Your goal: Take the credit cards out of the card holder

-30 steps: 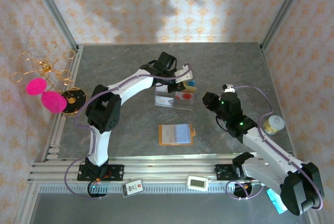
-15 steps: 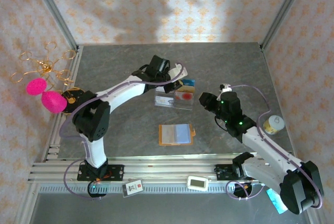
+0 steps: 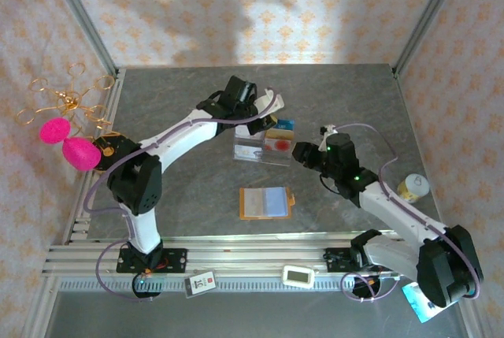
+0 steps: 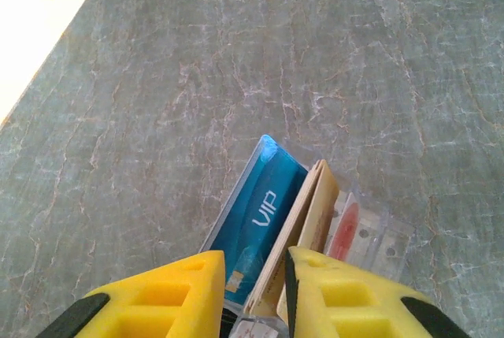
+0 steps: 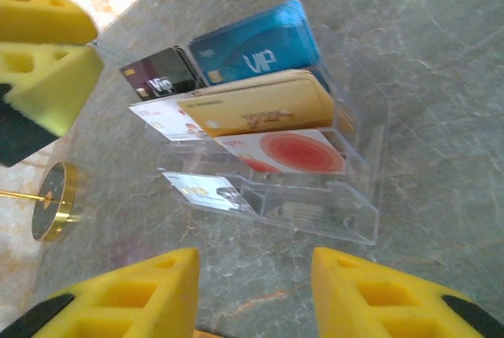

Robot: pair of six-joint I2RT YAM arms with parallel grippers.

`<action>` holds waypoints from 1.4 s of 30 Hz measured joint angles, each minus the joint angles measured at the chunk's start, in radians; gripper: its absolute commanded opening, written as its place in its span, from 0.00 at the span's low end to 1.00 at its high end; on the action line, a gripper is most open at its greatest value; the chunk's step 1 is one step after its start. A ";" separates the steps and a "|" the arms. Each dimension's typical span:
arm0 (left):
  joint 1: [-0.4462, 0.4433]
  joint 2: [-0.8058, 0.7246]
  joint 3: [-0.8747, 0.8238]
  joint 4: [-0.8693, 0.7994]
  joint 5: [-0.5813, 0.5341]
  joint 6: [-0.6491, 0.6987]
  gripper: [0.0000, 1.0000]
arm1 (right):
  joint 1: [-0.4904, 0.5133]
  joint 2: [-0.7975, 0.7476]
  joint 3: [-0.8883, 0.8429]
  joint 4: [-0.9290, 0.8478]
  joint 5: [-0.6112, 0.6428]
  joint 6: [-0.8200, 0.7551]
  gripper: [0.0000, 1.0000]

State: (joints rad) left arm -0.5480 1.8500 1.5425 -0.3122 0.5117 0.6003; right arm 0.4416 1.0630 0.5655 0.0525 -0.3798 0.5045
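Our left end effector [image 4: 254, 259] hovers slightly parted and empty over the credit cards [image 5: 260, 102] standing in the clear tray [image 5: 346, 220]. Our right end effector [image 5: 253, 263] gapes empty nearby. The card holder [image 3: 266, 202] lies open on the counter [image 3: 197, 188].

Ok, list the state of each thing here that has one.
card holder, open flat on the table, pale inside up.
clear acrylic tray, upright, cards in its slots.
blue VIP card, standing in the tray's back slot.
gold card, standing just in front of it.
left gripper, open narrowly, by the gold card.
right gripper, open, empty, facing the tray.
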 measured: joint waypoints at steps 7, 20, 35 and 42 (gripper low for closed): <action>0.017 -0.030 -0.014 0.069 0.088 -0.206 0.47 | 0.000 0.101 0.138 0.002 -0.073 -0.172 0.40; -0.061 -0.720 -0.837 0.793 -0.052 -0.892 0.99 | -0.002 0.080 0.240 0.046 0.057 -0.370 0.44; -0.032 -1.108 -1.028 0.798 -0.167 -1.122 0.99 | -0.004 0.407 0.597 -0.423 -0.170 -0.950 0.36; -0.032 -1.123 -0.998 0.628 -0.210 -1.062 0.97 | -0.004 0.533 0.688 -0.544 -0.166 -1.049 0.35</action>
State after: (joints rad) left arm -0.5797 0.7269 0.5449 0.3161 0.3019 -0.4622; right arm 0.4374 1.5955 1.2533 -0.4919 -0.5461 -0.5446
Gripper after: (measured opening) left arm 0.983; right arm 0.353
